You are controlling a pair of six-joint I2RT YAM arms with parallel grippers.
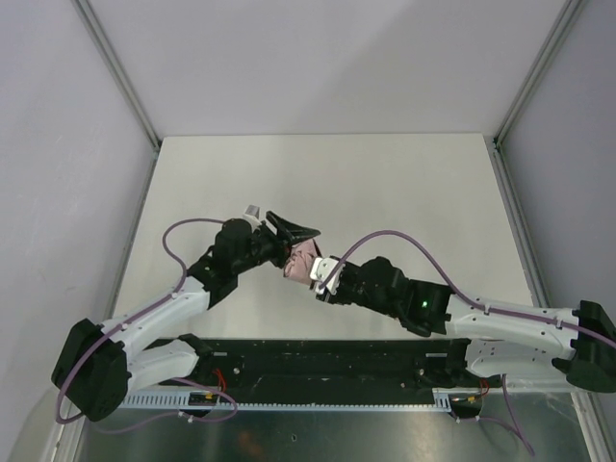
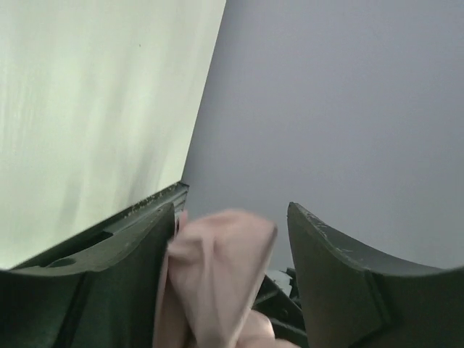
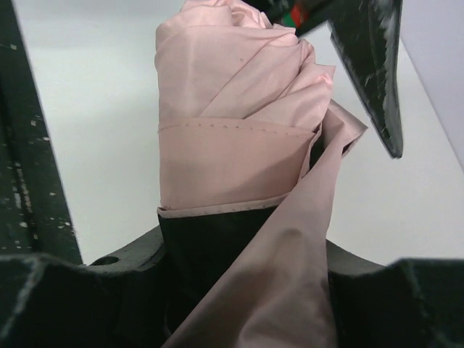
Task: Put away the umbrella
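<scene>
right claw (image 1: 316,273) clamps the umbrella (image 3: 232,130), left claw (image 1: 294,231) spread apart around its end.

Brightness: bright, even and diffuse in all three views; no glare.
Shadows: weak, soft-edged on the counter (image 1: 385,183).
Top view: sharp, little edge distortion.
Left wrist: all soft; umbrella (image 2: 217,268) fabric and jaws blurred, counter tinted greenish.
Right wrist: umbrella folds sharp, stitching legible; near jaws dark, underexposed.
</scene>
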